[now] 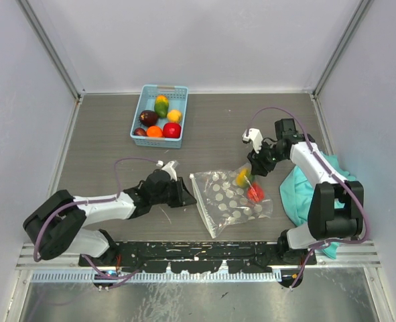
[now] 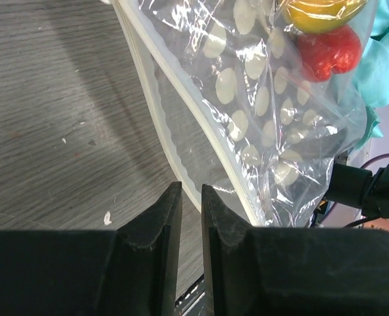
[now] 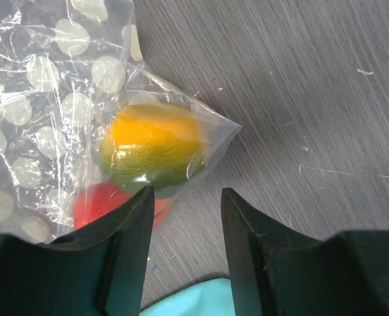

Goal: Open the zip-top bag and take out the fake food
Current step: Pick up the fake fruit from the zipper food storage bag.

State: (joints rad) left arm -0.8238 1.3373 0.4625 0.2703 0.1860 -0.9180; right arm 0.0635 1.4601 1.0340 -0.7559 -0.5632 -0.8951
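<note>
The clear zip-top bag [image 1: 228,198] with white dots lies flat on the table between my arms. Inside it, at its far right corner, are a yellow-green fruit [image 1: 243,176] and a red one [image 1: 255,193]. My left gripper [image 1: 184,194] sits low at the bag's left zip edge [image 2: 181,112]. Its jaws are almost shut, with a thin gap and nothing between them [image 2: 191,185]. My right gripper [image 1: 253,168] is open and empty just beyond the bag's corner. In the right wrist view [image 3: 186,191] the yellow-green fruit [image 3: 155,148] lies just ahead of its left finger.
A blue basket [image 1: 139,111] at the back holds several fake fruits in purple, orange, red, yellow and green. A teal cloth [image 1: 305,191] is heaped at the right, under my right arm. Grey walls close in the table's sides.
</note>
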